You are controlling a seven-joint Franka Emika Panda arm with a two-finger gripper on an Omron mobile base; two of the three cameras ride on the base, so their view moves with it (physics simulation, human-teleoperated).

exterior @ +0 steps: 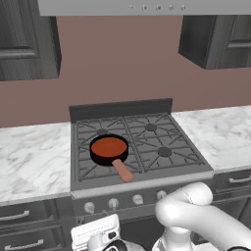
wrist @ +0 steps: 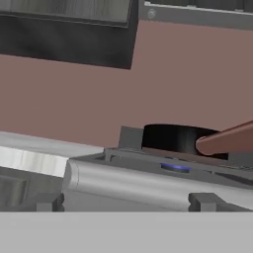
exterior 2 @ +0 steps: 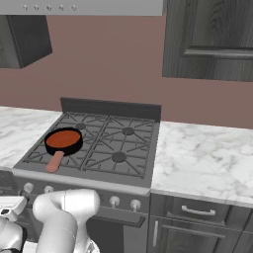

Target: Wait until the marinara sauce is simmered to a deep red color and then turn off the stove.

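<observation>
Sauce (exterior: 109, 146) orange-red in pan (exterior: 109, 156) at stove's (exterior: 147, 177) 7 o'clock burner; liquid, sloshy, best untouched. Knobs (exterior: 113, 203) small, stiff, slippery: pinch rim. End effector (wrist: 126, 201) wide open, empty, low before stove.

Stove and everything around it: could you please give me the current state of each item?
Sauce: orange-red, not yet deep red.
Pan: upright on the front left burner, handle towards the front edge.
Stove: blue flame under the pan in the hand view; knobs untouched.
Upper cabinets: shut.
Drawers: shut.
Tool: open, holding nothing, low before the stove front.
</observation>
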